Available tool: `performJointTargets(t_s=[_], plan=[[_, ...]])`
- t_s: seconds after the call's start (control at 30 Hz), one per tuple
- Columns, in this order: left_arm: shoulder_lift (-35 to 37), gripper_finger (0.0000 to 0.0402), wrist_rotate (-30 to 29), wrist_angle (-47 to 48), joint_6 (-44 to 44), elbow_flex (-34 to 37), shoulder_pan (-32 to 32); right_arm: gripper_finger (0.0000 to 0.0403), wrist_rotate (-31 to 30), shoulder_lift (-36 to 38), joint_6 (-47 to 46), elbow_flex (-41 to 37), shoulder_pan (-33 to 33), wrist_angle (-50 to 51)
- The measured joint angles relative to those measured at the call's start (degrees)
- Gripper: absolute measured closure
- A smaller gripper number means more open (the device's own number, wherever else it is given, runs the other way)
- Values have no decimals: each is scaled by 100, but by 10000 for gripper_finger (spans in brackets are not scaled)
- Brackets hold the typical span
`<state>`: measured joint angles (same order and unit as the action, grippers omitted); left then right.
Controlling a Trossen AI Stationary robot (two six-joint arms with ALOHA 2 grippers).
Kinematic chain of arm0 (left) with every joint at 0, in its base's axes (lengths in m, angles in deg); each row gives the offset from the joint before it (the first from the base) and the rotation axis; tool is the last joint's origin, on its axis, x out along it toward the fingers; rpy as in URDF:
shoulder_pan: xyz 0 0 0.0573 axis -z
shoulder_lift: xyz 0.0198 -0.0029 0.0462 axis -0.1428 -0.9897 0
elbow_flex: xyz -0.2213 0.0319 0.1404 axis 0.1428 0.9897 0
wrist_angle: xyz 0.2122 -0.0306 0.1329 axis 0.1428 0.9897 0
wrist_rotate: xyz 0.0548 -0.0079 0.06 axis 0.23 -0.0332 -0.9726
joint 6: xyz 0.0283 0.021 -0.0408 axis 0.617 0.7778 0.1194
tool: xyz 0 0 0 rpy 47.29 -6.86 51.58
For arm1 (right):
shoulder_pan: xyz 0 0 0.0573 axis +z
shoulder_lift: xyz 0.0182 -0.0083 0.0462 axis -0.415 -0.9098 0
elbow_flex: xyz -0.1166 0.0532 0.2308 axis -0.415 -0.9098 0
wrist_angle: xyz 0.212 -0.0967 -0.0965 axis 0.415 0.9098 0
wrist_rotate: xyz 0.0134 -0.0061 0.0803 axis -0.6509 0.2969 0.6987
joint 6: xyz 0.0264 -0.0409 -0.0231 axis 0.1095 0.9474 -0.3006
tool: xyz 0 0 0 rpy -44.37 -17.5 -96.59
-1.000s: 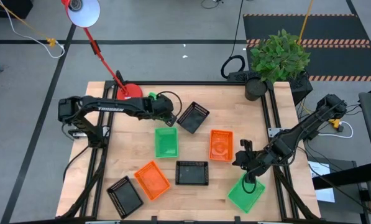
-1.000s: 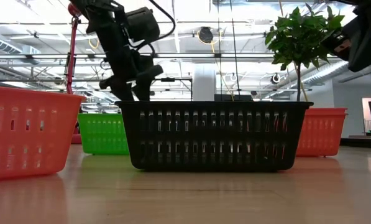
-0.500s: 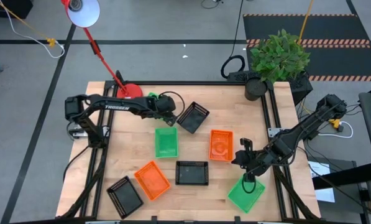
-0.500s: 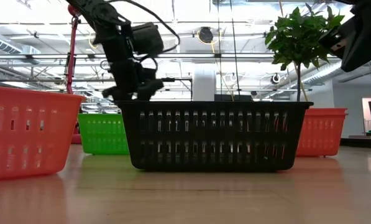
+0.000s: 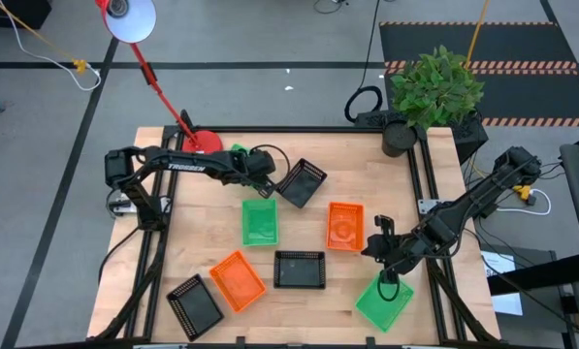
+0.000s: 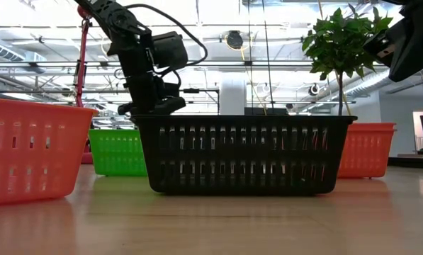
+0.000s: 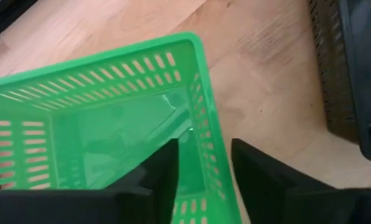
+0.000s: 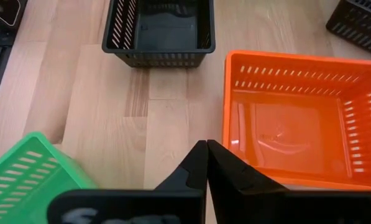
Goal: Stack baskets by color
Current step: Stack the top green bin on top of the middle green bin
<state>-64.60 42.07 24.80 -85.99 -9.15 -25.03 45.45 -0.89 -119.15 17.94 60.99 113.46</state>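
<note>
The left gripper [image 5: 266, 182] is positioned at the far side of the table [image 5: 211, 237], near the red lamp base [image 5: 201, 143]. In the left wrist view its fingers [image 7: 163, 168] are set astride one wall of a green basket [image 7: 104, 118], one finger inside and one outside; whether the wall is pinched cannot be told. A black basket [image 5: 302, 182] lies tilted just beside this gripper, on the side away from the lamp base.

The right gripper [image 5: 379, 242] is held well away from the lamp base, toward the table's opposite near corner, with its fingers [image 8: 205, 165] pressed together and nothing between them. A second green basket [image 5: 384, 301] lies just beside it at the near edge, and an orange basket [image 5: 344, 225] next to it.

A third green basket [image 5: 260, 221] is placed nearer the lamp base, mid-table. Another black basket [image 5: 299, 269] sits nearer the front than it. A second orange basket [image 5: 237, 280] and a third black basket [image 5: 194, 305] are located at the near edge, on the lamp base's side.
</note>
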Motion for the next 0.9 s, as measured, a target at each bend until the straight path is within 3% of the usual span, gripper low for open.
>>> performJointTargets(t_s=[0.4, 0.57, 0.9], plan=[[3, 389, 51, 54, 198, -2, 0, 403, 0, 0, -16, 0, 0, 0], [4, 379, 60, 268, 342, -83, 2, 403, 2, 0, -16, 0, 0, 0], [4, 392, -105, 2033, 962, -1152, 463, 403, -4, 0, -3, 0, 0, 0]])
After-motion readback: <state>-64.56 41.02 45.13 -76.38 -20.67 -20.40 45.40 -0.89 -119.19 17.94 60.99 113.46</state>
